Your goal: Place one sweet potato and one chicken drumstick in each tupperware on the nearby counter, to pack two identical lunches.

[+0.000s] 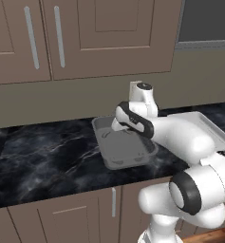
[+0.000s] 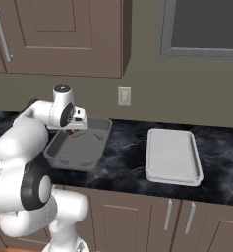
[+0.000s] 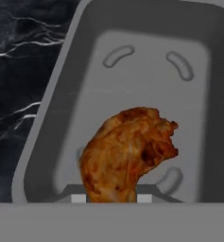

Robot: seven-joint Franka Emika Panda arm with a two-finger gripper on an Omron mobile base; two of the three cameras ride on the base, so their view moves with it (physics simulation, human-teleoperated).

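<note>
A browned chicken drumstick (image 3: 127,153) hangs between the fingertips of my gripper (image 3: 111,198), which is shut on it. It is held above the floor of the deep grey tupperware tub (image 3: 52,94). From the right base view my gripper (image 2: 71,130) points down over the back left part of the tub (image 2: 76,150), with a bit of brown meat showing under it. In the left base view my arm covers the back of the tub (image 1: 126,152). The shallow whitish tupperware tray (image 2: 172,155) lies bare to the tub's right (image 1: 213,126). Both rest on the black marble counter (image 2: 123,145).
Taupe wall cabinets (image 1: 85,38) hang above the counter (image 1: 47,152), and base cabinets with silver handles (image 2: 189,216) sit below it. A wall outlet (image 2: 124,96) is behind the tub. A dark framed panel (image 2: 206,24) sits at upper right.
</note>
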